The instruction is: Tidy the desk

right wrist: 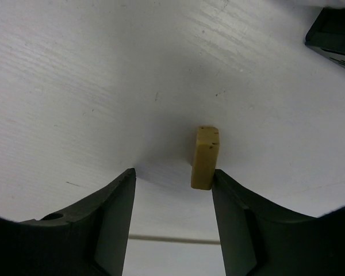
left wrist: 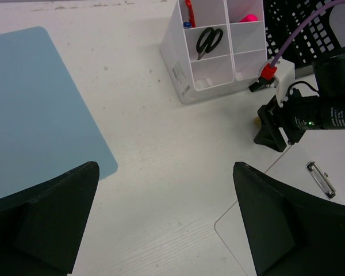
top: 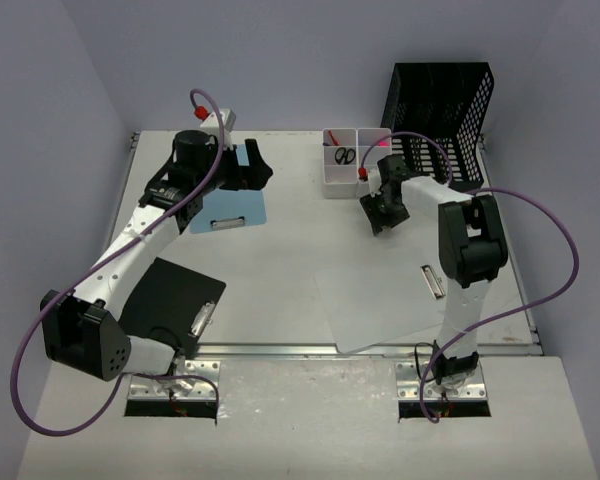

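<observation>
The off-white desk (top: 290,250) carries everything. My right gripper (top: 380,218) is open and low over it, in front of the white compartment bin (top: 352,160). In the right wrist view a small tan eraser block (right wrist: 205,157) lies on the desk (right wrist: 92,69) between the open fingers of that gripper (right wrist: 173,175), against the right fingertip (right wrist: 224,184). My left gripper (top: 260,170) is open and empty above the desk, at the right edge of a light blue clipboard (top: 235,205). In the left wrist view it (left wrist: 165,172) hovers over bare desk (left wrist: 161,115) beside the blue board (left wrist: 34,109).
A black mesh file rack (top: 440,115) stands at the back right. The bin (left wrist: 213,52) holds scissors (left wrist: 209,41), a red pen and a pink item. A black clipboard (top: 175,300) lies front left. A white clipboard (top: 400,310) with metal clip (top: 432,281) lies front right.
</observation>
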Tool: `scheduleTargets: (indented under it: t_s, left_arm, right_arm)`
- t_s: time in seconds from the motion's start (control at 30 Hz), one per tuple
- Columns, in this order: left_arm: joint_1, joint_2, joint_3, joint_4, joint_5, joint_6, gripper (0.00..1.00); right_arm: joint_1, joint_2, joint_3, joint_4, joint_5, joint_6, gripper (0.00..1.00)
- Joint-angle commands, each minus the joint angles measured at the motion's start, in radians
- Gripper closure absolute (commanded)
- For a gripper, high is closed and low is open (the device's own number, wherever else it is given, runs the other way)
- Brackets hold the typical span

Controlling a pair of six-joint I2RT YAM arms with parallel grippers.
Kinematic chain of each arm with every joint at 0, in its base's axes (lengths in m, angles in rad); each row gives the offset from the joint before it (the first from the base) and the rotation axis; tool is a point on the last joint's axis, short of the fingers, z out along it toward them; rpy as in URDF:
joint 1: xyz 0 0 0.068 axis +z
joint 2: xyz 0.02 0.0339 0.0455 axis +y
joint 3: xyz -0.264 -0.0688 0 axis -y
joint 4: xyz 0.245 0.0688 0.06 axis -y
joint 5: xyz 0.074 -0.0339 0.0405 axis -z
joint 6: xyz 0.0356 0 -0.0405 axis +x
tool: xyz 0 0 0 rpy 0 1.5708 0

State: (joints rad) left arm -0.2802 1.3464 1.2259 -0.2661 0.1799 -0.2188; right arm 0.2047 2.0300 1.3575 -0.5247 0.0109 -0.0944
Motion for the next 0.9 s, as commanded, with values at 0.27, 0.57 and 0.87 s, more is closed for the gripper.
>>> scheduleTargets:
  t_s: [0.27,0.57,0.87]
  left_arm:
    - [0.004,0.011,-0.003,0.048,0.020,-0.024,0.00]
    - [0.004,0.014,-0.005,0.048,0.024,-0.024,0.00]
    - [0.004,-0.003,-0.026,0.039,0.035,-0.017,0.00]
  right_arm:
    - [-0.013,-0.014,0.002,0.094,0.004,-0.025,0.54]
    - [-0.024,-0.008,0.008,0.115,0.043,-0.045,0.94]
    - [-0.025,-0.192,0.057,0.042,-0.084,-0.024,0.99]
